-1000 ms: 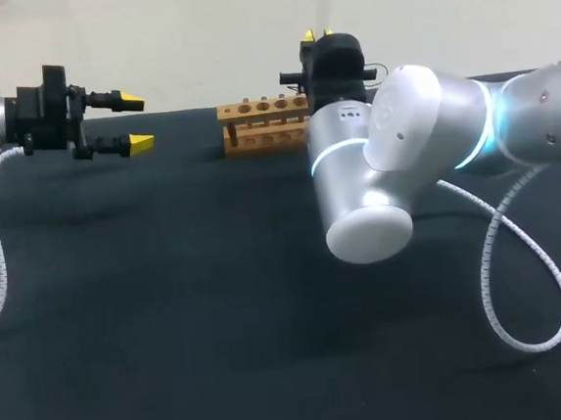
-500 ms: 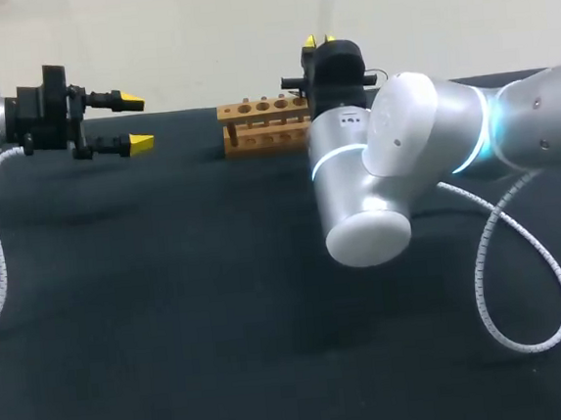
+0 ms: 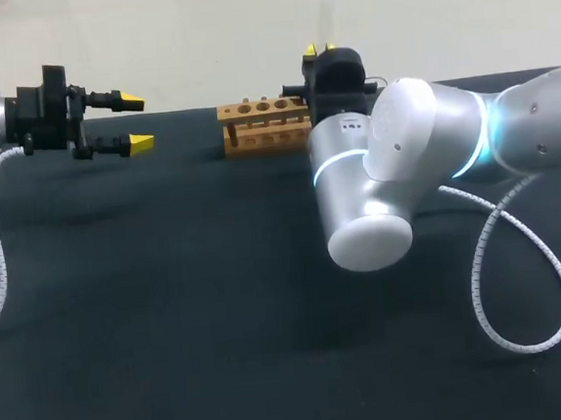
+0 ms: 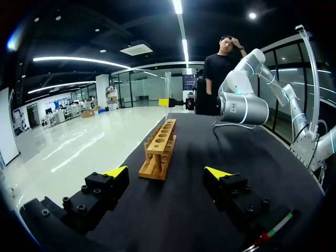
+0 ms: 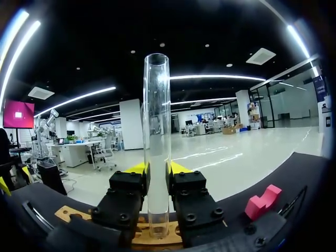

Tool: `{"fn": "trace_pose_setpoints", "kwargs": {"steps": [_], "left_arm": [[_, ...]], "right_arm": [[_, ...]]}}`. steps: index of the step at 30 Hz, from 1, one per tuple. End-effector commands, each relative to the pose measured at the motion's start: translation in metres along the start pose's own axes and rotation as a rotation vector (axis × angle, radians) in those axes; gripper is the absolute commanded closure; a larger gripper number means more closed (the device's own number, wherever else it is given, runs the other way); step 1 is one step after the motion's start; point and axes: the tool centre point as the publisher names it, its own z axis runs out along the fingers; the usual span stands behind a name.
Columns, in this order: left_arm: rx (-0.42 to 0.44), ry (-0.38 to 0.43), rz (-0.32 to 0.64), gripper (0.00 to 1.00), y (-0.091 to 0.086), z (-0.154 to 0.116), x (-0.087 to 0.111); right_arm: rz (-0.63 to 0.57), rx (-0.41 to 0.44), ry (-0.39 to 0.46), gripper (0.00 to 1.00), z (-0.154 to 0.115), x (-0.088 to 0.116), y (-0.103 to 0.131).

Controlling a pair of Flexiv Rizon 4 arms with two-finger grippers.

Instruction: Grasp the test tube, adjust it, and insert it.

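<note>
Seen from its own wrist, the right hand [image 5: 157,169] is pinching the test tube [image 5: 156,115] low on the glass, a finger pressing on each side. The tube is standing upright, its long axis running 6 to 12 o'clock, rim at 12 and rounded end hanging at 6 just past the fingers. The wooden rack [image 5: 137,237] is lying right beneath that end, so the coming move, as I judge it, is turning on a straight drop toward 6 o'clock. Which hole is lining up under the glass I cannot tell. From above, the dark tabletop [image 3: 171,308] is stretching away under the elbow of the right arm [image 3: 395,170], whose cable [image 3: 522,277] is looping at about 4 o'clock. Farther back, at 10 o'clock, the left hand [image 3: 138,120] is hanging with fingers spread and holding nothing, pointing toward 3 o'clock. At 12 o'clock, near the far edge, the rack's row of holes is running 9 to 3, and the right hand is holding the tube over its 3 o'clock end, clearly the nearer of the two. From the left hand the rack is lying dead ahead at 12 o'clock, well apart, leaving the insertion room looking unobstructed
</note>
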Motion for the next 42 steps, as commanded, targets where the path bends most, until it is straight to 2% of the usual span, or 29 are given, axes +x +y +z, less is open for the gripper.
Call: {"fn": "trace_pose_setpoints", "kwargs": {"steps": [1,26,40,41,42], "left_arm": [[0.0,-0.002,0.003,0.0,0.0,0.0,0.001],[0.0,-0.002,0.003,0.0,0.0,0.0,0.001],[0.0,-0.002,0.003,0.0,0.0,0.0,0.001],[0.0,-0.002,0.003,0.0,0.0,0.0,0.001],[0.0,-0.002,0.003,0.0,0.0,0.0,0.001]], "right_arm": [[0.008,-0.095,-0.001,1.0,0.001,0.005,-0.002],[0.023,-0.13,0.042,1.0,0.002,0.035,-0.01],[0.015,-0.159,0.047,1.0,0.004,0.038,-0.005],[0.015,-0.159,0.048,0.96,0.004,0.038,-0.005],[0.016,-0.158,0.049,0.75,0.004,0.038,-0.004]]}}
